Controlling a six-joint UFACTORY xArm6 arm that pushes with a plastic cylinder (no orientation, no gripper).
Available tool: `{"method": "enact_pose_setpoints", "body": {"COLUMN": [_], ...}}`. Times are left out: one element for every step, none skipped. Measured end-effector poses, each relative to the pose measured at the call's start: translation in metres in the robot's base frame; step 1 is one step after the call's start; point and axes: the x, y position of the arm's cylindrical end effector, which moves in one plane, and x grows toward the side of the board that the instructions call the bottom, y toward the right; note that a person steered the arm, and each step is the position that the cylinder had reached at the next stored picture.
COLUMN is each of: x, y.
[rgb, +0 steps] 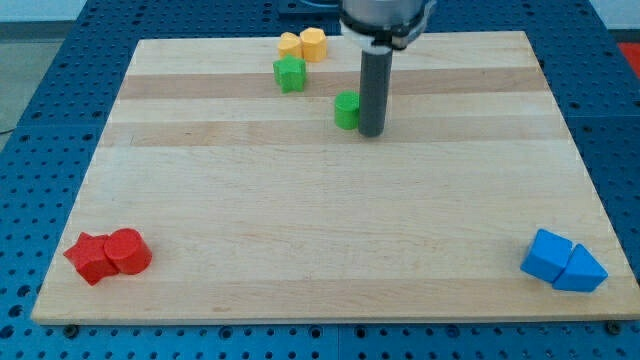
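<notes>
My tip (372, 132) rests on the wooden board (330, 220) near the view's top centre. It stands right beside a small green block (347, 110), which lies against the rod's left side, touching or nearly so. A green star-shaped block (290, 73) sits further up and to the left. Above that, at the board's top edge, a yellow heart-shaped block (290, 44) touches a yellow hexagonal block (314, 43).
Two red blocks, a star shape (91, 258) and a cylinder (128, 251), sit together at the view's bottom left. A blue cube-like block (549, 254) and a blue triangular block (582, 270) touch at the bottom right. Blue perforated table surrounds the board.
</notes>
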Motion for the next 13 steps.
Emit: {"method": "enact_pose_setpoints", "body": {"x": [-0.059,-0.064,-0.03,-0.005,0.024,0.039,-0.001,-0.048,-0.039,0.004,0.018,-0.022,-0.067], "y": [-0.006,-0.002,0.041,0.038,0.004,-0.047,-0.062,-0.062,-0.062,-0.057,-0.024,-0.015,-0.039]}}
